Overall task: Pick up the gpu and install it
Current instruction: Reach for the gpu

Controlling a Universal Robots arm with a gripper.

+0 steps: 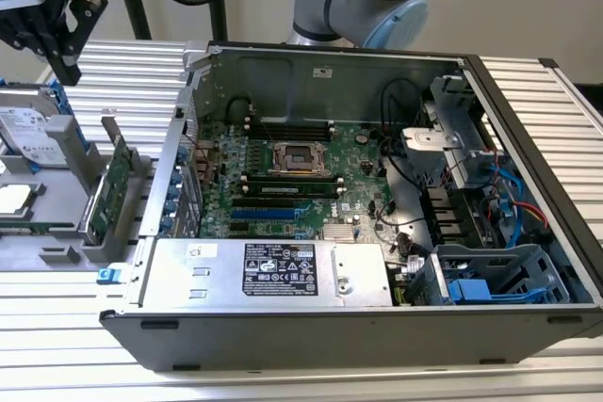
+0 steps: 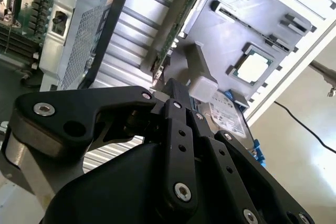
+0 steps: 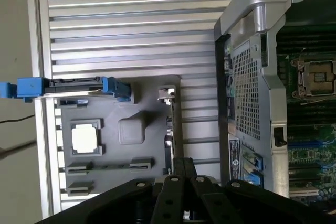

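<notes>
Tool [image 2: 168,88], pressed together and empty, hovers above the upright gpu [image 1: 114,182]; dropping unopened, the tool could strike and topple it.

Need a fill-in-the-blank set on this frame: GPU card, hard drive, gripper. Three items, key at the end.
1. The thin green circuit card with a silver end bracket stands on edge in the grey tray, ___ the open computer case, not in it.
2. The silver hard drive with a white label sits in a ___ plastic carrier.
3. In the exterior view the black gripper hangs above the tray, at the view's ___.
Missing words: outside; blue; left.
</notes>
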